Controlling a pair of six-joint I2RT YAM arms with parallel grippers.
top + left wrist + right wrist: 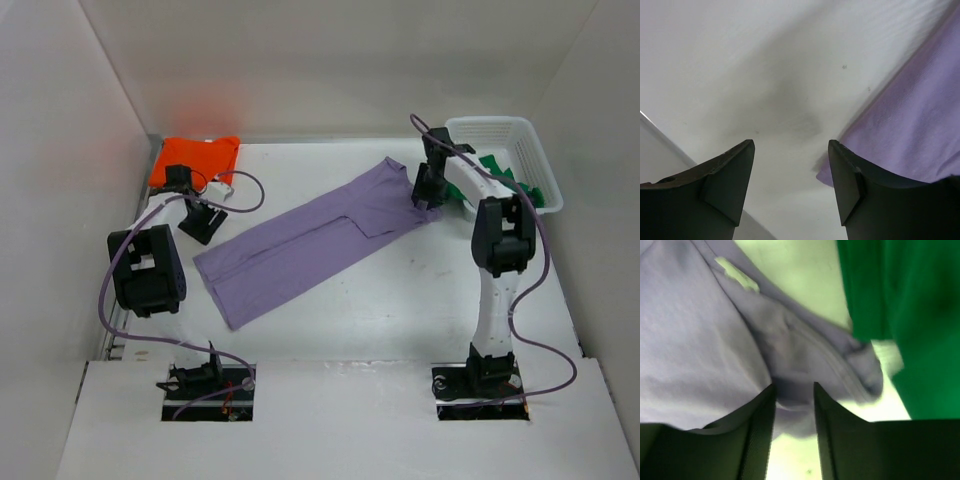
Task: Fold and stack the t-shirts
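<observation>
Right pincer: the right gripper point(794, 386) has its fingers drawn close, with a bunch of cloth from the lavender shirt point(310, 240) right at the tips. The wrist view is blurred, so I cannot tell whether it is pinching that cloth or merely set against it.
Why there: this is the collar end of the shirt, the natural handle for lifting that end over, I'd judge.
Left pincer: the left gripper point(791, 145) stands open with nothing between its fingers. It hangs over the bare table point(400, 300), just beside the shirt's near-left edge, likely lining up to take the hem end.
Lavender shirt: it lies flat as a long narrow band, running diagonally from near-left to far-right, with a lengthwise crease that suggests the sides are already turned in.
Green shirt: the green shirt point(900, 315) spills out of the white basket point(490, 122) onto the table, just beside the right pincer, not yet folded.
Orange shirt: the orange shirt point(195, 158) sits as a squarish pad in the far-left corner, looking done.
Right arm: it rises from its base, elbow high, forearm reaching to the far side, wrist tipped down onto the collar.
Left arm: its elbow is raised near the left wall, forearm stretched forward, wrist angled down and inward toward the hem.
</observation>
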